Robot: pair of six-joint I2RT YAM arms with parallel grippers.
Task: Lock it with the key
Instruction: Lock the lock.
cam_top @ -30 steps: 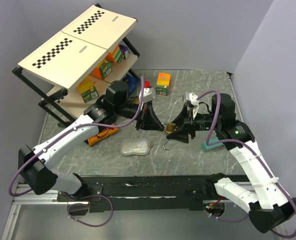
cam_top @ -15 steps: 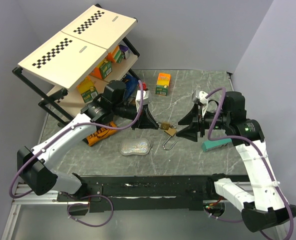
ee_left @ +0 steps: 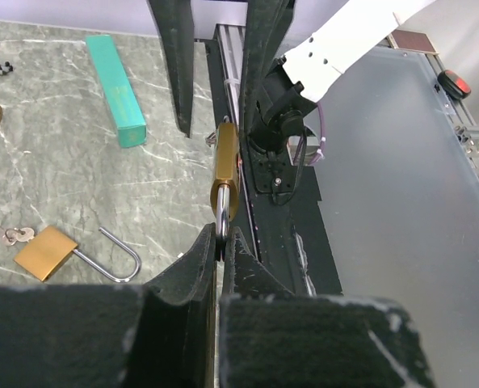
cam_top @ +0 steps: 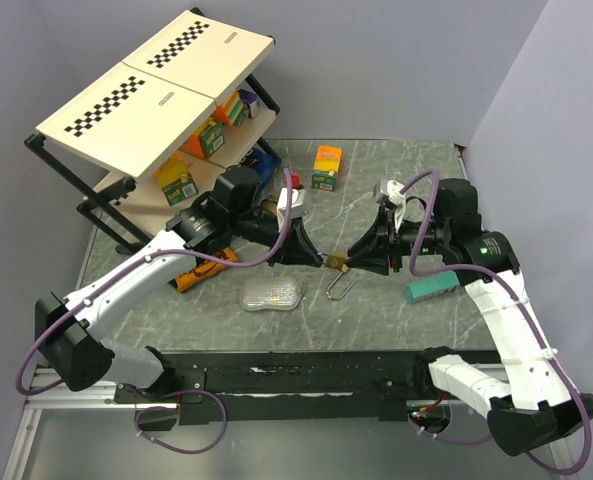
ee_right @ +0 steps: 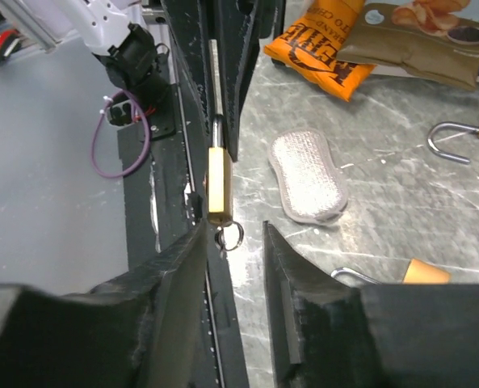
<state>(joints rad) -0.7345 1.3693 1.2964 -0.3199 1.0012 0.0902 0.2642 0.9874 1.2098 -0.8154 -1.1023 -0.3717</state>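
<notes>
A brass padlock (ee_left: 225, 174) hangs in the air over the middle of the table, with my left gripper (ee_left: 220, 238) shut on its steel shackle. In the right wrist view the padlock (ee_right: 218, 184) points its key end at me, and a key with its ring (ee_right: 229, 237) sticks out of it. My right gripper (ee_right: 231, 234) is open, its two fingers on either side of the key with a gap to the right finger. From above, the padlock (cam_top: 336, 262) sits between the left gripper (cam_top: 316, 258) and the right gripper (cam_top: 354, 262).
A second padlock (ee_left: 45, 252) with an open shackle lies on the table just below the grippers. A teal box (cam_top: 436, 288) lies right of it, a silver sponge (cam_top: 272, 293) and an orange snack bag (cam_top: 198, 272) to the left. A rack (cam_top: 156, 100) with boxes stands at the back left.
My right gripper drew back to the right, away from the padlock, then came back to it with its jaws narrower. The left gripper kept hold of the padlock and shifted slightly.
</notes>
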